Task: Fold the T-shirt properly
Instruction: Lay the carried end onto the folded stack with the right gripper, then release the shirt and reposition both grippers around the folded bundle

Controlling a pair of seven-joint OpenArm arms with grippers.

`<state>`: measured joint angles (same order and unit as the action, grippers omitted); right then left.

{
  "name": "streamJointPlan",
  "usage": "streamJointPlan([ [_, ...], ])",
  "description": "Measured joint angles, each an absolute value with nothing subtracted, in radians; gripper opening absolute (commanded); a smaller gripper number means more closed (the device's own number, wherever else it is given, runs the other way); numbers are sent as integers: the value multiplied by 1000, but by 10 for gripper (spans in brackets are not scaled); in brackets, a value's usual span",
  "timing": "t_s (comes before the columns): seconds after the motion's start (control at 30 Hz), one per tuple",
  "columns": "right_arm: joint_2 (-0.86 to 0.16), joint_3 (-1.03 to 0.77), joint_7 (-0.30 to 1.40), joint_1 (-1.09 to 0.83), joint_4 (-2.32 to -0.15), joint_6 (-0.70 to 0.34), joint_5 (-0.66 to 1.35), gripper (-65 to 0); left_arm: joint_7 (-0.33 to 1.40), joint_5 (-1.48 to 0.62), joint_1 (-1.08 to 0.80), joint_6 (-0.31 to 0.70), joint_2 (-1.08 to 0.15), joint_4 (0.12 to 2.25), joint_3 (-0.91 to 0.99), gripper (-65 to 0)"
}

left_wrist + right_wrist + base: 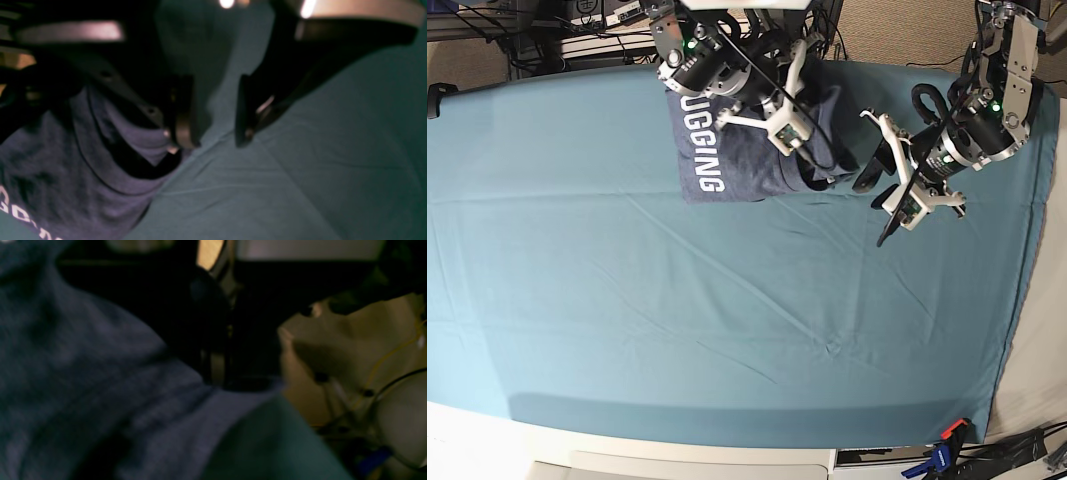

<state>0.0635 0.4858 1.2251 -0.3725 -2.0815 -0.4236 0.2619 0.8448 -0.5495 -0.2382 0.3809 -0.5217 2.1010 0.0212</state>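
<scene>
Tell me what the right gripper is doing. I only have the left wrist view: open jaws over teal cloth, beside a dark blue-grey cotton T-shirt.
Observer: The right gripper is shut on a fold of the dark blue-grey cotton T-shirt.
Operator: Where does the shirt lie?
Observer: Bunched at the far edge of the teal table cloth, with its white "UGGING" lettering facing up.
Operator: And my left gripper?
Observer: The left gripper is open, on the shirt's side opposite the lettering.

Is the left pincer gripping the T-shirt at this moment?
No, the left pincer stands open over bare teal cloth, with the T-shirt off to its side.
</scene>
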Motion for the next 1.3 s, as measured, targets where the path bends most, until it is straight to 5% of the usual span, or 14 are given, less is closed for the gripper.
streamJointPlan([
  [0.43,62,487,1222,-313,-2082,-495,353,-650,847,-462,-238,336,-525,2101,21,-446],
  [0.53,62,488,1184,-284,-2082,-496,226,-650,886,-459,-238,336,-547,2101,21,-447],
  [0.7,62,486,1093,-171,-2082,-377,-41,-650,968,-440,-253,329,-597,2101,24,-650],
  [1.0,64,384,1042,-81,-2052,-335,-155,-650,1031,-472,-427,321,-778,2167,167,-650],
  [1.3,44,139,1045,75,-1803,-381,-36,-650,1110,-616,-700,436,-821,2298,270,-650],
])
